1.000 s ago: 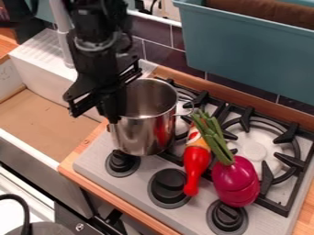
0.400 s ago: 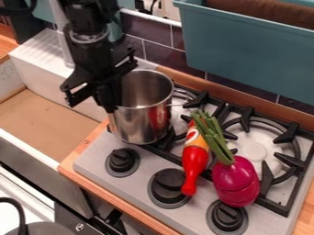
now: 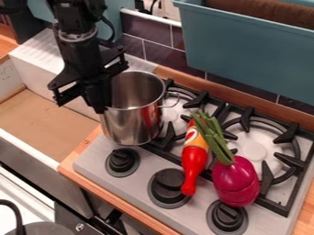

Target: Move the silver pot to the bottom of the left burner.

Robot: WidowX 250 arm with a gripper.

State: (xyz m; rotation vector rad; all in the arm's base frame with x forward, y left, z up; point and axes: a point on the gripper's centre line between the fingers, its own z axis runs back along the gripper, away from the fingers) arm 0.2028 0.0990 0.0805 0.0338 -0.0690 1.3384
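Three knobs (image 3: pixel 166 186) line the stove's (image 3: pixel 92 161) near edge; beyond them lie the red bottle (image 3: pixel 194 167) and purple vegetable (image 3: pixel 235 182). The silver pot (image 3: pixel 131 120) stands upright at the stove's sink-side corner, beside the left burner (image 3: pixel 175 114), its wire handle (image 3: pixel 173 98) pointing across the stove. The gripper (image 3: pixel 100 104) is at the pot's sink-side rim, apparently clamped on its wall, though the contact is partly hidden. So the pot lies stoveward of the tool, and the coming adjustment should be short: room seems freer toward the stove's sink-side edge than toward the bottle.
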